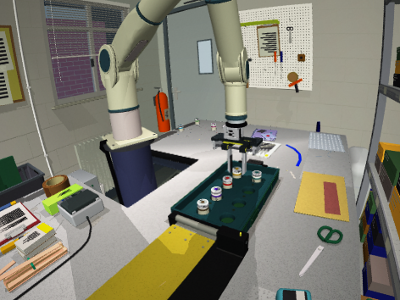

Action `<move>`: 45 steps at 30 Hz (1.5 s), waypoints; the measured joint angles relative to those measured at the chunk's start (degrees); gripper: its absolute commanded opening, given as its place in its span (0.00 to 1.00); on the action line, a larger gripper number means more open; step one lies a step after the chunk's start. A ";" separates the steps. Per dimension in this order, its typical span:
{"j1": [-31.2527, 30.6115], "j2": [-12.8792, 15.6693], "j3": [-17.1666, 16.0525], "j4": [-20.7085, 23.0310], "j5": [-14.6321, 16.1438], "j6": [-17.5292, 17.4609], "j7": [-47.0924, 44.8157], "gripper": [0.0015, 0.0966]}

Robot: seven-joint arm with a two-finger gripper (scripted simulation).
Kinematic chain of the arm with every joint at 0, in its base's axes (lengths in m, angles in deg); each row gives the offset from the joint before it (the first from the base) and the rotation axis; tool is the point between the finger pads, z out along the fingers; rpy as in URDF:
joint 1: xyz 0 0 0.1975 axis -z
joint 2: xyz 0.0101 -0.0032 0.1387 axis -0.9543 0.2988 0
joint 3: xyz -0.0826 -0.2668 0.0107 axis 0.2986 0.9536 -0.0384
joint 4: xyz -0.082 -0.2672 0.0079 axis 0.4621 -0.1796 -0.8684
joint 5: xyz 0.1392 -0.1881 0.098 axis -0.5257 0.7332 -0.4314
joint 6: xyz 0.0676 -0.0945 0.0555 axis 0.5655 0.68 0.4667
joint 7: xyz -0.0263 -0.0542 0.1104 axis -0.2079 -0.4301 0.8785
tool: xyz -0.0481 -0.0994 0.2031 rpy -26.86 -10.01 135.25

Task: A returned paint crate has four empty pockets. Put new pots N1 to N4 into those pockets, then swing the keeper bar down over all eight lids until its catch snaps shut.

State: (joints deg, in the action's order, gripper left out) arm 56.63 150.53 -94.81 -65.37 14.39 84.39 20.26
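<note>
A paint pot with an orange band [237, 172] sits in a far pocket of the dark green crate [226, 195], and my gripper [237, 168] stands straight over it with its fingers open around the pot, holding nothing. Another pot [256, 176] sits in the pocket to its right. Three more pots [227, 182] [216, 193] [203, 206] line the crate's left row. Three pockets on the right row show as empty round holes [238, 204]. Small spare pots [213, 126] stand far back on the bench. I cannot make out the keeper bar.
Behind the crate lie papers [265, 136] and a blue curved strip [296, 154] on the bench. A yellow mat [324, 196] and green scissors [329, 234] lie right. A yellow-black conveyor [169, 267] meets the crate's near end. The arm's blue pedestal [131, 169] stands left.
</note>
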 measured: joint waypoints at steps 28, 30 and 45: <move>3.74 -9.42 -6.67 -0.96 -17.88 3.70 -14.90 0.48; 4.52 -10.60 -7.97 -0.88 -20.21 4.67 -16.86 0.48; 7.56 -14.69 -12.94 -0.13 -28.19 8.66 -23.49 0.48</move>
State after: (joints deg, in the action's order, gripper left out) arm 64.20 135.84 -107.75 -65.50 -13.79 93.05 -3.22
